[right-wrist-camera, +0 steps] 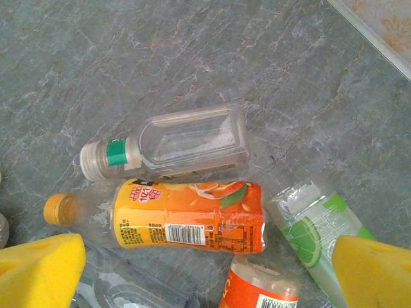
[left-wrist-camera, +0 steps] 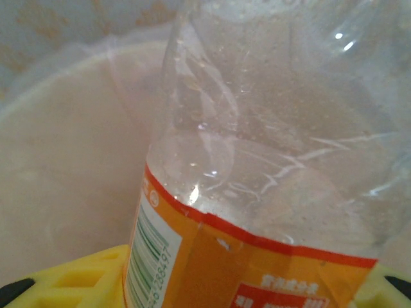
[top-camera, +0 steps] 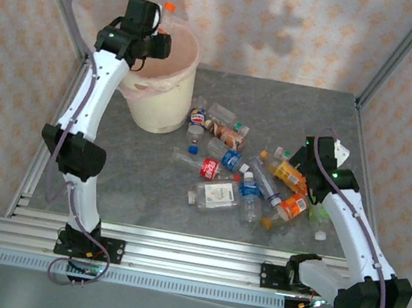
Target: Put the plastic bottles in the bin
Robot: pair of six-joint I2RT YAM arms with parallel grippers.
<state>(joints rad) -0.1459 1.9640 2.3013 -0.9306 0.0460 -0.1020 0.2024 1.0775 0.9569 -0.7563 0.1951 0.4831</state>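
The left fingers gripped an orange-labelled bottle right above the bin (its mouth up); the right fingers stood wide.

On the far-left clear bottle we find an orange label with a barcode, its digits blurred. At right, the orange-wrapped bottle carries Chinese characters we cannot read.

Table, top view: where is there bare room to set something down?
Bare table lies between the left arm and the bottle pile, in front of the bin; also the far right corner. Crowded from the bin's base across to the right arm.
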